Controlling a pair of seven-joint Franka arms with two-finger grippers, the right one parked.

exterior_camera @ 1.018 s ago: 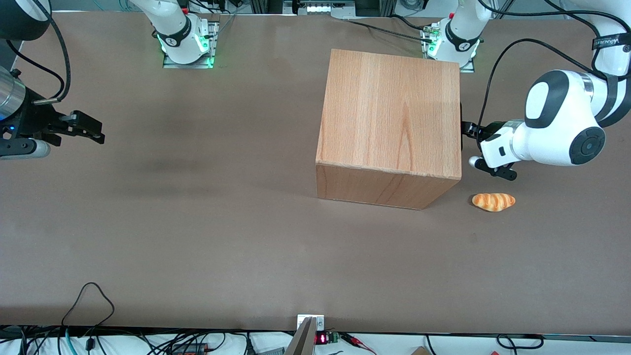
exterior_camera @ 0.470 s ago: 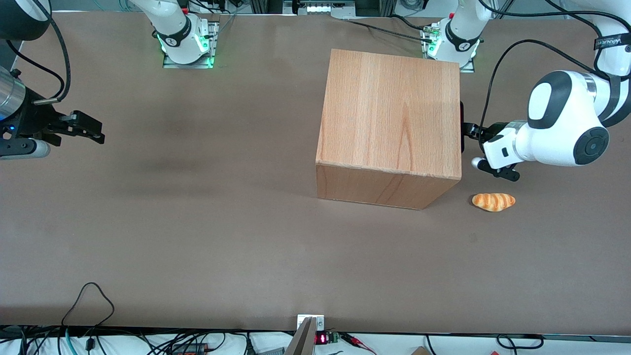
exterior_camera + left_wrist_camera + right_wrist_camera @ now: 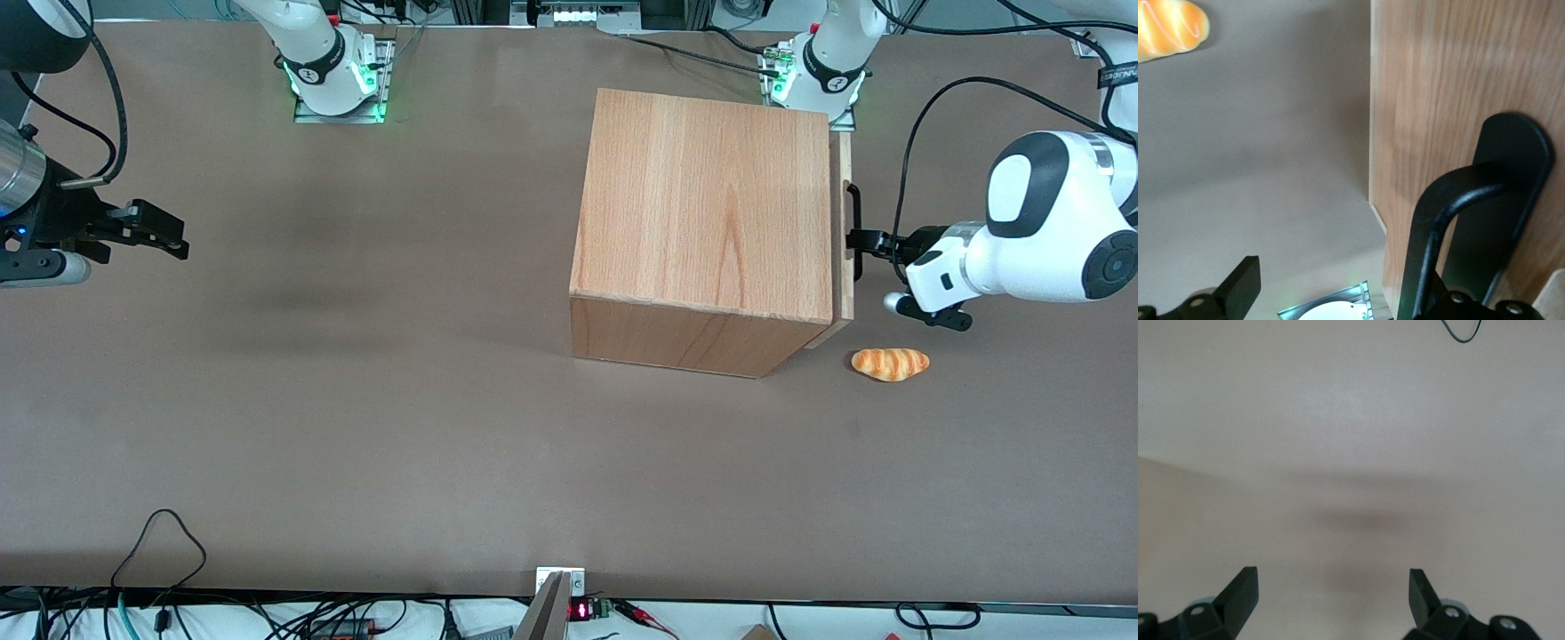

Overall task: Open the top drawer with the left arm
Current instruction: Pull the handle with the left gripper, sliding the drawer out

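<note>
As the top drawer (image 3: 842,233) stood pulled slightly out of the wooden cabinet (image 3: 707,213), its front panel showing as a thin strip along the cabinet's side toward the working arm's end of the table, your left arm (image 3: 1036,231) reached in level with it. Your gripper (image 3: 864,239) sat at the drawer's black bar handle (image 3: 1451,220), with one finger hooked past the bar and the other finger (image 3: 1238,288) well apart from it, so the jaws stood wide and clamped nothing. A toy croissant (image 3: 890,364) lay on the brown table (image 3: 356,400) beside the cabinet, nearer the front camera than the gripper.
</note>
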